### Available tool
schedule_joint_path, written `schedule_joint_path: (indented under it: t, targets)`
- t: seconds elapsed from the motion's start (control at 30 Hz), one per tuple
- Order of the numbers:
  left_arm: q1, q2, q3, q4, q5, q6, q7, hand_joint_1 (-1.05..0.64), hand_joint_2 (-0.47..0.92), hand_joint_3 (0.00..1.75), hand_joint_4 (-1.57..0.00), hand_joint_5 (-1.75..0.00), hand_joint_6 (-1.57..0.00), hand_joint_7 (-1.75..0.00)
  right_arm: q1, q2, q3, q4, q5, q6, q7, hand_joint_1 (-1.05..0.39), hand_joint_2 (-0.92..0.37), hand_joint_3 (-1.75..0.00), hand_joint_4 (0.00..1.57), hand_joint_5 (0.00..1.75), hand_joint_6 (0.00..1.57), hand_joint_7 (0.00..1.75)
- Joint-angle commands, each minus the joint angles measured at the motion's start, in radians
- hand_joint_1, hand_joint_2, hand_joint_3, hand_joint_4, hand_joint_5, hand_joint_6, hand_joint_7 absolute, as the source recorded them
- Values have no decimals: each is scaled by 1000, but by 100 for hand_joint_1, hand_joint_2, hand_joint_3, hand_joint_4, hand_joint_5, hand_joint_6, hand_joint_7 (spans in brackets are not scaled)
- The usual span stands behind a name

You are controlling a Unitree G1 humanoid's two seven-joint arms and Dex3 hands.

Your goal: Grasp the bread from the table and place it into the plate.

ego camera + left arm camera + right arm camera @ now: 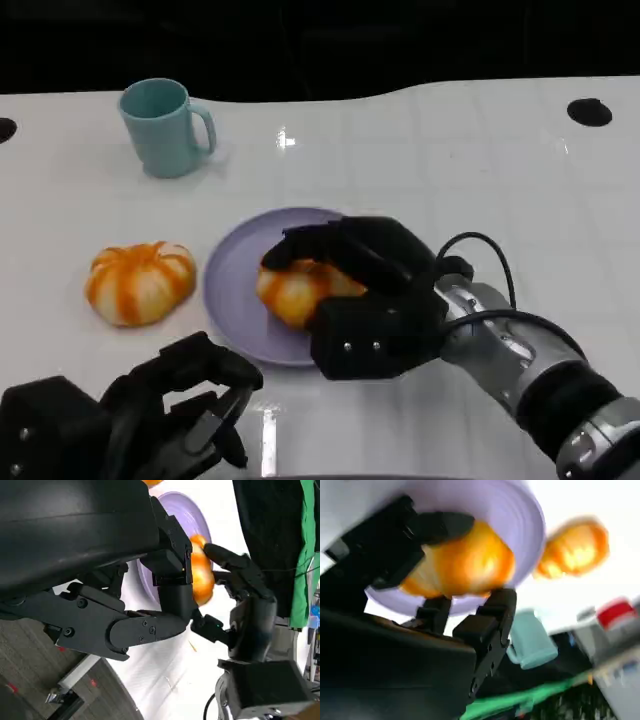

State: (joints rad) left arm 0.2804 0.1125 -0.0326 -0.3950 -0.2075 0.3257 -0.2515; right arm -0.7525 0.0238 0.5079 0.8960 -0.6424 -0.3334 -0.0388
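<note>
Orange bread [292, 288] half-hidden under right robot hand [350, 285], over plate [232, 285].

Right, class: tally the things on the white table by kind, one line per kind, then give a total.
Bread: 2, one held by the right hand over the plate, the other on the table
Plate: 1
Mug: 1
Total: 4
</note>
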Motion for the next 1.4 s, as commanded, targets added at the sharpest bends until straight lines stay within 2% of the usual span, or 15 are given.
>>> schedule_joint_path:
  t: [0.03, 0.23, 0.37, 0.5, 0.87, 0.93, 1.07, 1.1, 1.17, 1.2, 1.27, 1.33, 1.4]
  targets:
    - [2, 8, 3, 2, 5, -14, 3, -39, 91, 54, -72, -175, -63, -142, -17, -51, 33, -66, -30, 61, 96, -59, -92, -23, 1, 24, 28, 0]
    - [2, 9, 0, 6, 13, -19, 7, -39, 91, 54, -71, -175, -63, -141, 52, -104, 20, -214, 7, 100, 201, -69, -92, -28, 0, 17, 21, 0]
    - [-1, 9, -2, 20, 13, -34, 2, -41, 91, 53, -71, -175, -64, -140, 166, -172, -28, -433, 74, 111, 269, -65, -92, -25, 5, 23, 24, 2]
    - [-6, 9, -2, 24, 11, -29, 5, -40, 92, 53, -70, -175, -63, -141, 260, -218, -74, -583, 137, 105, 305, -60, -92, -24, 9, 28, 26, 3]
    - [-21, 8, -4, 44, 13, -32, 8, -40, 91, 52, -72, -175, -64, -141, 471, -282, -196, -786, 344, 61, 358, -50, -92, -22, 19, 42, 34, 6]
    - [-24, 8, -5, 47, 15, -33, 7, -40, 92, 52, -72, -175, -64, -141, 508, -286, -224, -802, 383, 40, 354, -46, -92, -17, 30, 55, 43, 10]
    - [-28, 12, -5, 53, 15, -34, 5, -41, 91, 52, -72, -175, -64, -141, 576, -274, -276, -815, 466, -16, 343, -36, -92, -12, 38, 97, 62, 17]
    - [-29, 12, -5, 56, 15, -36, 3, -41, 91, 52, -72, -175, -64, -140, 592, -269, -287, -822, 492, -18, 346, -30, -92, -12, 44, 108, 69, 21]
    - [-31, 13, -3, 60, 14, -41, 1, -42, 91, 52, -72, -175, -64, -140, 620, -265, -305, -836, 533, -23, 355, -25, -92, -13, 48, 117, 74, 26]
    - [-32, 14, -2, 63, 13, -43, -1, -42, 91, 52, -72, -175, -64, -140, 634, -265, -312, -845, 550, -25, 358, -23, -91, -17, 52, 124, 79, 34]
    - [-34, 16, -1, 67, 11, -43, -3, -42, 92, 52, -72, -175, -64, -140, 663, -267, -325, -864, 581, -24, 366, -18, -72, -59, 56, 139, 72, 73]
    - [-36, 14, 0, 67, 6, -37, -2, -42, 91, 51, -72, -175, -64, -140, 689, -269, -335, -885, 601, -11, 373, -16, -56, -96, 62, 154, 70, 102]
    - [-37, 15, 0, 67, 6, -35, -2, -42, 91, 51, -72, -175, -64, -139, 711, -274, -341, -907, 605, 2, 375, -16, -49, -109, 64, 160, 70, 111]
